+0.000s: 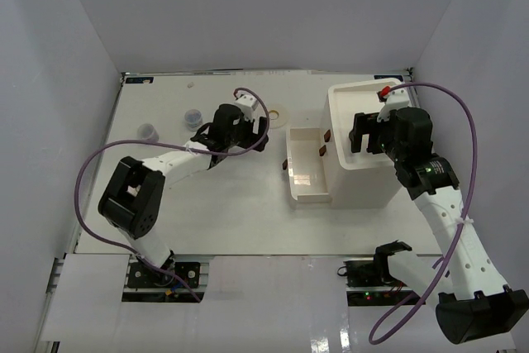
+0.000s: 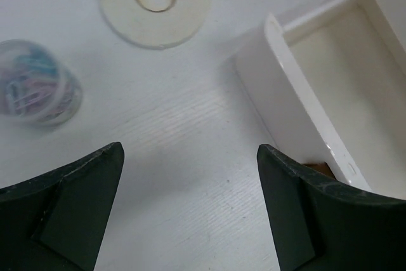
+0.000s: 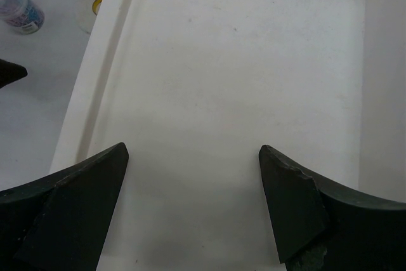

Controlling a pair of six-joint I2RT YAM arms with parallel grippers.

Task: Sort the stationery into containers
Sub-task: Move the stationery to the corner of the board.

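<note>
- 2 small round clear jars stand on the white surface [image 1: 231, 204] at its far left, near each other but not touching. The first jar [image 1: 193, 117] is just beside the left arm's wrist, and the second jar [image 1: 148, 131] is further left.
- In the left wrist view 1 jar shows blurred, with blue and purple contents. It is upright, off to the left of the fingers.
- 1 flat cream tape ring [image 1: 275, 112] lies on the surface between the jars and the organiser, touching neither. Its inner rim shows yellow in the left wrist view.
- 1 white boxy organiser [image 1: 359, 183] stands on the right side of the surface, with a shallow tray on top.
- 1 drawer [image 1: 307, 179] is pulled out of the organiser toward the left, and a small brown handle [image 1: 285, 164] sits on its front. 2 more brown handles show on the organiser's front above it.
- The left end effector [image 2: 189, 157] is spread wide and holds nothing. It is over bare surface, with the tape ring ahead, the jar to its left and a corner of the drawer close on its right.
- The right end effector [image 3: 192, 150] is also spread wide and holds nothing. It is over the organiser's top tray, and only the tray's white floor shows between its dark fingers.
</note>
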